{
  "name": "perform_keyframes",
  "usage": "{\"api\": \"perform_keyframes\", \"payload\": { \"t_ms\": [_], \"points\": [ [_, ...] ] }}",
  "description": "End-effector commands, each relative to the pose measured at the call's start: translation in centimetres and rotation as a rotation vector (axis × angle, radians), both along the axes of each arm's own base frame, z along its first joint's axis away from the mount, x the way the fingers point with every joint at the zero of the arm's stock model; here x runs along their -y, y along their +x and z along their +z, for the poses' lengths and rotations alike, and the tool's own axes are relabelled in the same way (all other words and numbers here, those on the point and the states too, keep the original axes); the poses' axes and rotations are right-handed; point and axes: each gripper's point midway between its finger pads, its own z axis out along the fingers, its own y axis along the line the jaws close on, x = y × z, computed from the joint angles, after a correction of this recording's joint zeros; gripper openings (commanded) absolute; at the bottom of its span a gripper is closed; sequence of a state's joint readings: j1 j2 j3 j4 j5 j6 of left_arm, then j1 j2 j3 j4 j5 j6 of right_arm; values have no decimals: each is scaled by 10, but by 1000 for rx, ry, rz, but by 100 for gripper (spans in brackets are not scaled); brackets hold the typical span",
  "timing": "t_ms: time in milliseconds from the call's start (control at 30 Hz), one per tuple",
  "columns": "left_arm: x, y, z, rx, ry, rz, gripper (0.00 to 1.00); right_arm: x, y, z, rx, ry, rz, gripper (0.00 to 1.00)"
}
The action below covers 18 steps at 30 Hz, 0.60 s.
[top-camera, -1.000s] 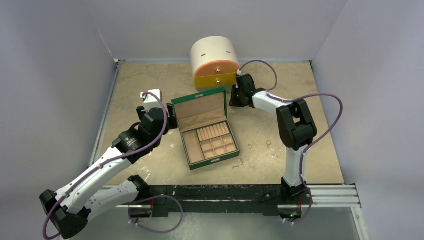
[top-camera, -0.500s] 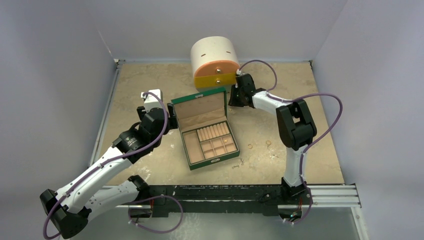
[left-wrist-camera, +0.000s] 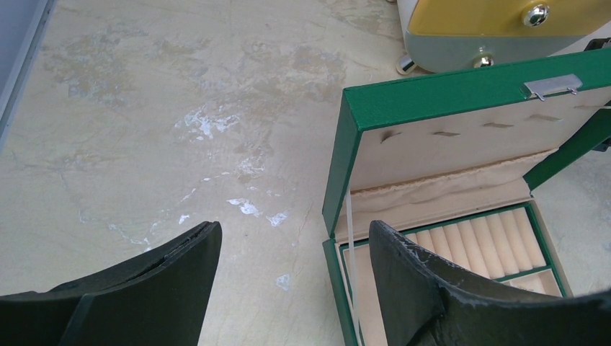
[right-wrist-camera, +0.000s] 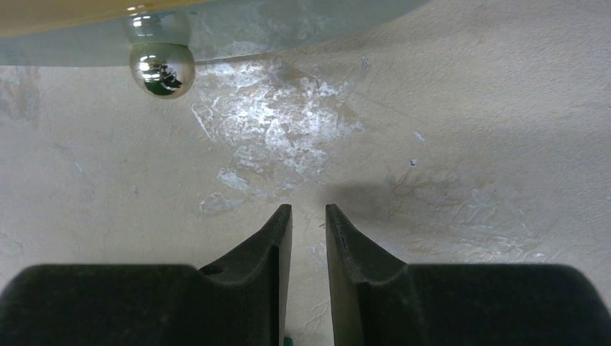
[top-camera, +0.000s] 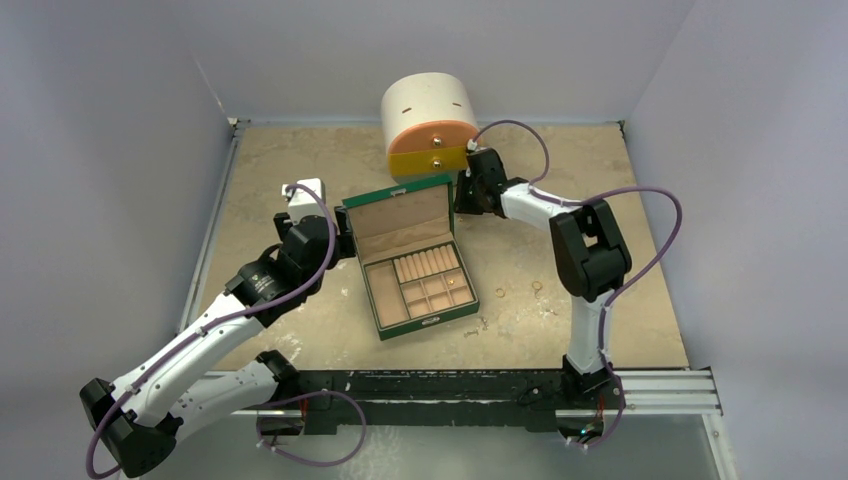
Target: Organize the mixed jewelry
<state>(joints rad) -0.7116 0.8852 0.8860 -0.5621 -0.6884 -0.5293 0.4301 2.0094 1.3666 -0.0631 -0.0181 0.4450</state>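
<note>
Pale grey walls (top-camera: 100, 150) close in the beige, marbled table (top-camera: 280, 170) on three sides. Its surface is scuffed with whitish patches.

At the left, the left gripper (left-wrist-camera: 294, 231) hovers with its jaws spread wide and nothing between them, just beside the left edge of the open green box (top-camera: 420, 260). The chest (top-camera: 430, 125) stands behind the box, at the far edge. The right gripper (right-wrist-camera: 308, 209) sits low between the chest and the box lid, its fingers a narrow slit apart with only table showing through. The jewelry (top-camera: 537, 289) lies loose on the table right of the box, between it and the right arm's base.

Only the top view shows the jewelry. The left wrist view and the top view both show the lid's silver clasp (left-wrist-camera: 552, 86). The right wrist view alone shows a chrome ball (right-wrist-camera: 162, 68) under the chest from close up.
</note>
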Motion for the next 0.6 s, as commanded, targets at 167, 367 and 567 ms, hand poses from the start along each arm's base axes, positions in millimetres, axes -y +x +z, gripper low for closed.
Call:
{"api": "perform_keyframes", "payload": {
  "t_ms": [167, 367, 567],
  "points": [
    [-1, 5, 10, 38, -5, 5, 74, -5, 5, 2, 25, 10, -6, 25],
    [0, 5, 9, 34, -1, 4, 74, 0, 3, -5, 13, -15, -21, 24],
    [0, 5, 8, 32, 0, 3, 74, 0, 1, -11, 2, -19, -19, 23]
  ]
}}
